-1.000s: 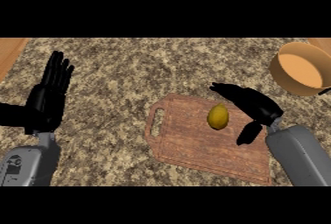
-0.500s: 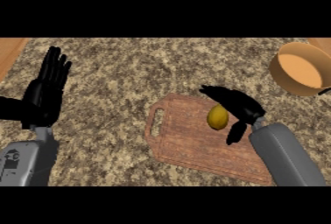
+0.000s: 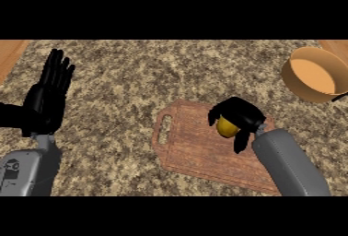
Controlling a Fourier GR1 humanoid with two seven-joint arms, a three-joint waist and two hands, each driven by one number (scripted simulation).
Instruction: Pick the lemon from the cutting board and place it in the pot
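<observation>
You've got the left hand [image 3: 48,99] resting at the surface's left edge, fingers straight & pointing up, released, nothing in it; its grey forearm comes in from the lower left corner of the view. The speckled surface [image 3: 142,83] runs across the whole view w/ a strip of wood showing at its far left corner. Right of centre, toward the near edge, sits the cutting board [image 3: 197,152], brown, tilted a bit, handle slot on its left end. On the board's far right part you see the lemon [image 3: 226,127], yellow, only partly visible. Your right hand [image 3: 239,113] is over it, fingers curled down round the top & sides w/ the thumb below, so it's grasping the lemon. Can't tell if the lemon is lifted or touching the board. Right forearm comes up from the near edge across the board's right end. The pot [image 3: 312,76] is at the far right corner of the surface, well apart from the board, orange-tan inside, w/ a dark handle stub at its lower right
</observation>
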